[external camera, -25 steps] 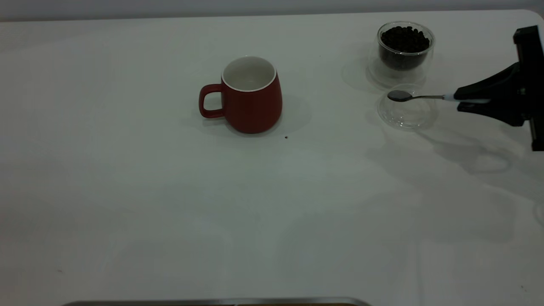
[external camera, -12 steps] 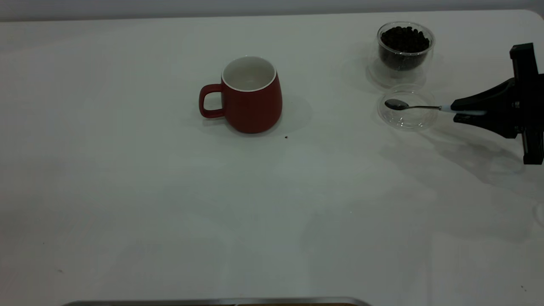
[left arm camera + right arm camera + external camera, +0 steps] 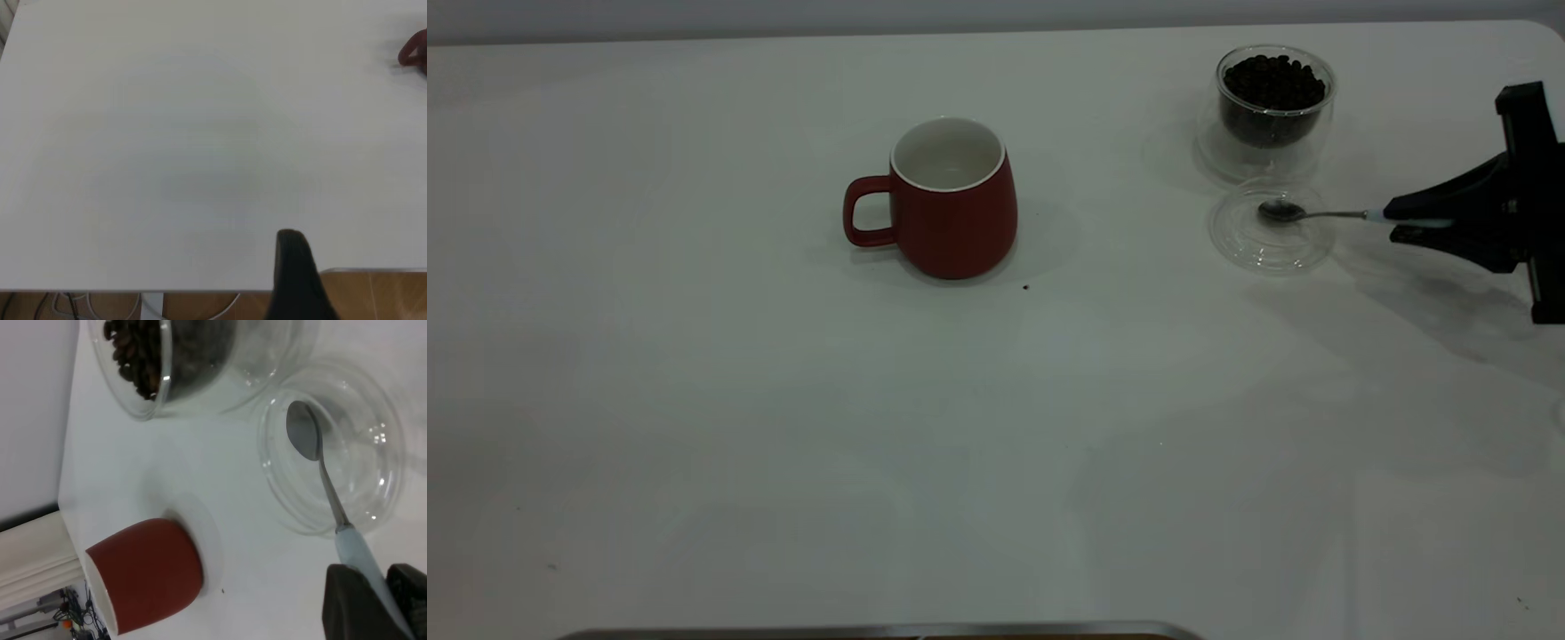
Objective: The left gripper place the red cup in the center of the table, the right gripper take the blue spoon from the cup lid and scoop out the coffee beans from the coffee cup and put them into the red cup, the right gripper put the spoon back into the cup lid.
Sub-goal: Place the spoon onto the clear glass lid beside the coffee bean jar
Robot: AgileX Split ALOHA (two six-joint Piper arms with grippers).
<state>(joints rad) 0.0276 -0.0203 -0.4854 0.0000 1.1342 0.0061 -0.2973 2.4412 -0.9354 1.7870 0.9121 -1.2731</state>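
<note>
The red cup (image 3: 956, 213) stands upright near the table's middle, handle to the left; it also shows in the right wrist view (image 3: 143, 577) and at the edge of the left wrist view (image 3: 415, 53). The glass coffee cup (image 3: 1274, 98) full of beans stands at the back right. The clear cup lid (image 3: 1249, 253) lies just in front of it. My right gripper (image 3: 1392, 222) is shut on the blue spoon's handle (image 3: 357, 547); the spoon's bowl (image 3: 1280, 212) rests empty inside the lid (image 3: 373, 487). My left gripper is out of the exterior view; one finger (image 3: 293, 267) shows over the table's near edge.
A tiny dark speck lies on the white table (image 3: 783, 400) just in front of the red cup. A metal edge (image 3: 871, 631) runs along the table's front.
My right gripper came down with the spoon, then drew back to the right. The spoon's bowl has gone from above the lid's far rim to inside the lid.
</note>
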